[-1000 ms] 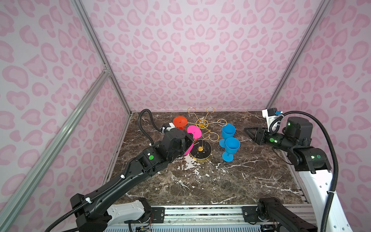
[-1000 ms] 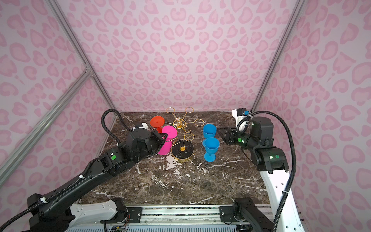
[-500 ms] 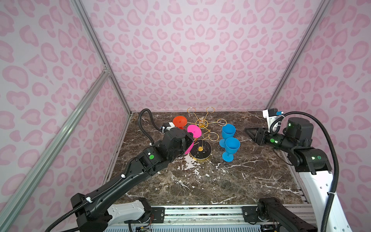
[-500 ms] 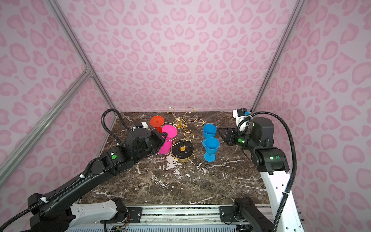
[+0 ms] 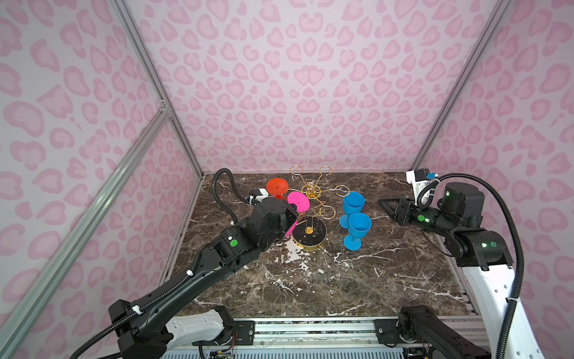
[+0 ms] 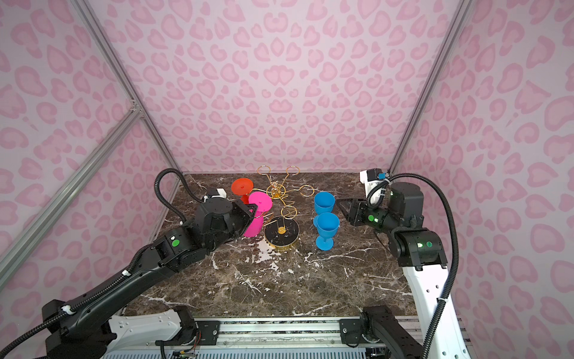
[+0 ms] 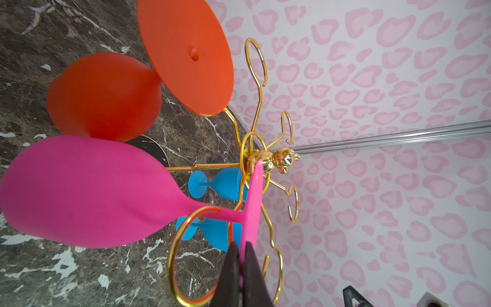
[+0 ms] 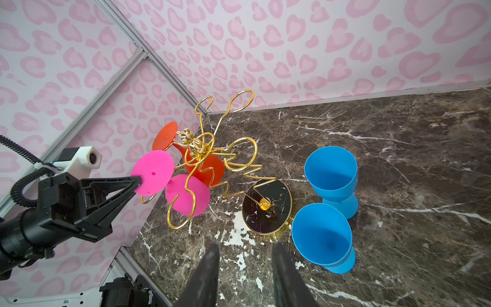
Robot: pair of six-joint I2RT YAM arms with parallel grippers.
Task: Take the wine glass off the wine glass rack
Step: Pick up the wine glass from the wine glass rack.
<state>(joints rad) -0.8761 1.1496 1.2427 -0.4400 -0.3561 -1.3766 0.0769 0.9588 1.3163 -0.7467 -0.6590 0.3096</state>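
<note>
Left claw clamped on pink wine glass foot rim, stem inside rack loop; right claw apart, empty

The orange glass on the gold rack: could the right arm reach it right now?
Probably not easily. Seen from the right gripper, the orange glass hangs behind the rack, and blue glasses stand in between as well.

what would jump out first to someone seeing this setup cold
A bright pink plastic wine glass hangs upside down from the thin gold wire rack at the back middle of the dark marble table, with the left gripper pinching the rim of its foot. An orange plastic wine glass hangs beside it, and two blue plastic wine glasses stand upright right of the rack.
</note>
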